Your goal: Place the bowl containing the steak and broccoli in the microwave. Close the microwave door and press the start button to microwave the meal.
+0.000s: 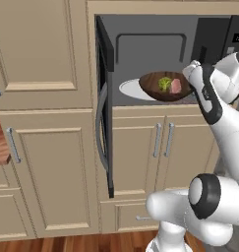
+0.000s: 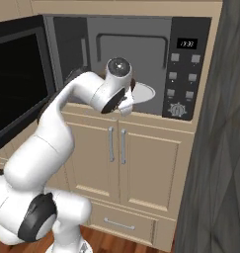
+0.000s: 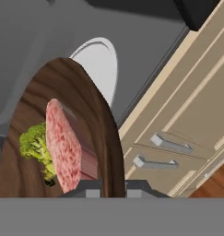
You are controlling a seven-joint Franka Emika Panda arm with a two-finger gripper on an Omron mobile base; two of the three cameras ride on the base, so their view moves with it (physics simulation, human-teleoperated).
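We see gripper (image 3: 110, 186) clamped on bowl (image 1: 160, 92) rim at its 3 o'clock, arm bent, reaching into microwave (image 1: 155, 54). Steak (image 1: 176, 86), broccoli (image 1: 164, 83) inside bowl. Door (image 1: 104, 98) swung open at 9 o'clock. Beyond, white turntable (image 1: 131, 89), half under bowl.

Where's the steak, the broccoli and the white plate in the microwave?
steak (image 3: 62, 143): hand view, middle of its pink top.
broccoli (image 3: 36, 144): hand view, bumpy green head.
turntable plate (image 3: 100, 64): hand view, bare white surface behind the bowl.
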